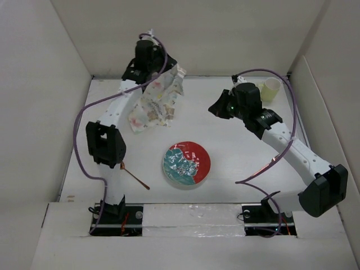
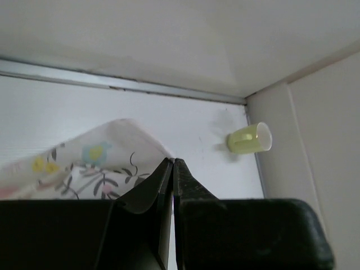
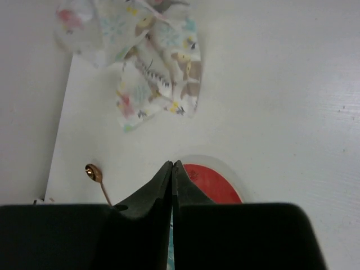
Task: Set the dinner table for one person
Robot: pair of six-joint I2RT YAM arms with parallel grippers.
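My left gripper (image 1: 173,71) (image 2: 172,160) is shut on a corner of the animal-and-leaf patterned placemat (image 1: 154,101) (image 2: 84,163). It holds the cloth up at the back left, and the cloth hangs crumpled down to the white dinner table (image 1: 242,152). My right gripper (image 1: 216,108) (image 3: 172,163) is shut and empty, above the table right of the cloth. A red and teal plate (image 1: 187,163) (image 3: 216,183) sits at the front middle. A copper spoon (image 1: 135,177) (image 3: 91,171) lies left of it. The placemat also shows in the right wrist view (image 3: 157,62).
A pale yellow-green cup (image 1: 270,89) (image 2: 250,138) stands at the back right corner by the wall. White walls close the table at the back and both sides. The left arm's purple cable loops over the left edge.
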